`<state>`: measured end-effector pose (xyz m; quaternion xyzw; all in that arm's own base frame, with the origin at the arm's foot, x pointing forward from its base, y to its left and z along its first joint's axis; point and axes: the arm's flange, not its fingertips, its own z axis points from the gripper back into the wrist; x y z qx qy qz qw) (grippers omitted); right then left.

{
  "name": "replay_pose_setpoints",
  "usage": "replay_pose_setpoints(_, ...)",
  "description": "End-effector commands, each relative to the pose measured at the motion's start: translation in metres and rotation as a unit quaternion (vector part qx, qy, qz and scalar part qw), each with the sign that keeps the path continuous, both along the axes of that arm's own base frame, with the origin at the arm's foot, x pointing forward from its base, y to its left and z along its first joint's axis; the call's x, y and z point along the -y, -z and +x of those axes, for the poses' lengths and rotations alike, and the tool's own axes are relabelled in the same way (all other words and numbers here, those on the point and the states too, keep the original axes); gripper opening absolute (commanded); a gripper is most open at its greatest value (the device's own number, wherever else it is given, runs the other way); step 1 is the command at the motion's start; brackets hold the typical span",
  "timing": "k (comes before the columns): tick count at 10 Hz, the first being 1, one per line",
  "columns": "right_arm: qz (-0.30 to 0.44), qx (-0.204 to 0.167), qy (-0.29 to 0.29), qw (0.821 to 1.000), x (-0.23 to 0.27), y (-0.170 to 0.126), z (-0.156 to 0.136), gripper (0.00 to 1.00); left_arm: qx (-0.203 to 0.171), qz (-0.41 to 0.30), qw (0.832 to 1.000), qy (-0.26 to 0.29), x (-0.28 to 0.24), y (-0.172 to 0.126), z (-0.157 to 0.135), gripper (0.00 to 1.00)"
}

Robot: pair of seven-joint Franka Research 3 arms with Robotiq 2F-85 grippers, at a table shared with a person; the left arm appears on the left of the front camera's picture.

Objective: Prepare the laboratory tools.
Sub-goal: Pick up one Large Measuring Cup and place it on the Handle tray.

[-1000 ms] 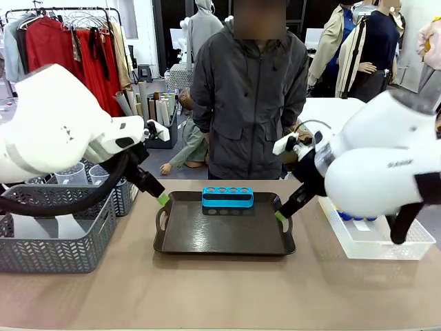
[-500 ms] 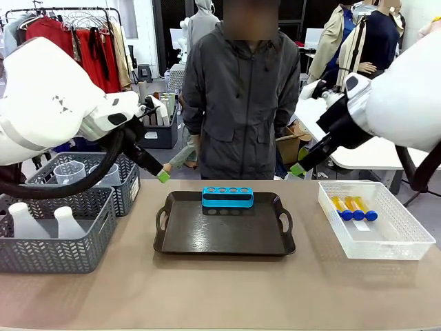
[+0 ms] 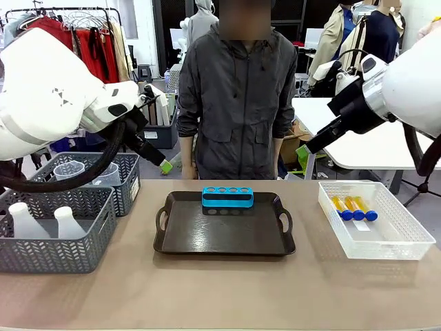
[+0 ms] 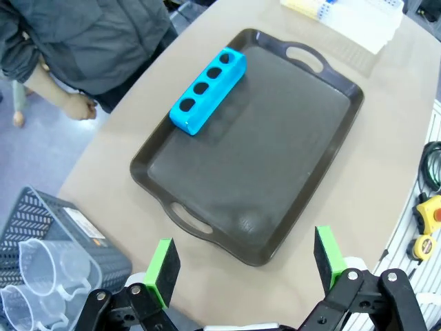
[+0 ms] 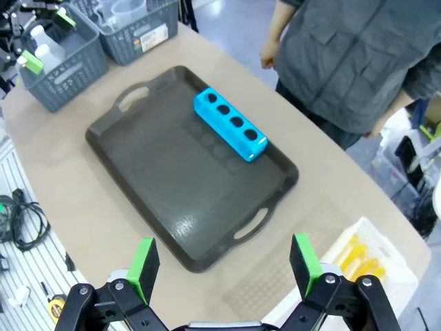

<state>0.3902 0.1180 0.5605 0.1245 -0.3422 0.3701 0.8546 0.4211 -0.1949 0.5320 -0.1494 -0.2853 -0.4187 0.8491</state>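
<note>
With left gripper (image 4: 246, 258) and right gripper (image 5: 224, 263) both spread wide and empty, the right one should settle squarely over one blue-capped yellow-orange test tube (image 3: 351, 206), clear of its neighbours.

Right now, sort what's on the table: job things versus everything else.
For the job: blue tube rack; test tubes; measuring beakers; white flasks; dark tray.
Just there: grey mesh baskets; clear bin.
</note>
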Motion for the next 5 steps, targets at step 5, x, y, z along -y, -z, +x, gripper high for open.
replay_pose_setpoints(5,0.033,-0.026,-0.064,0.997,0.008,-0.003,0.014,1.0,-0.008,-0.059,0.998,0.025,-0.007,-0.01,-0.001,1.0)
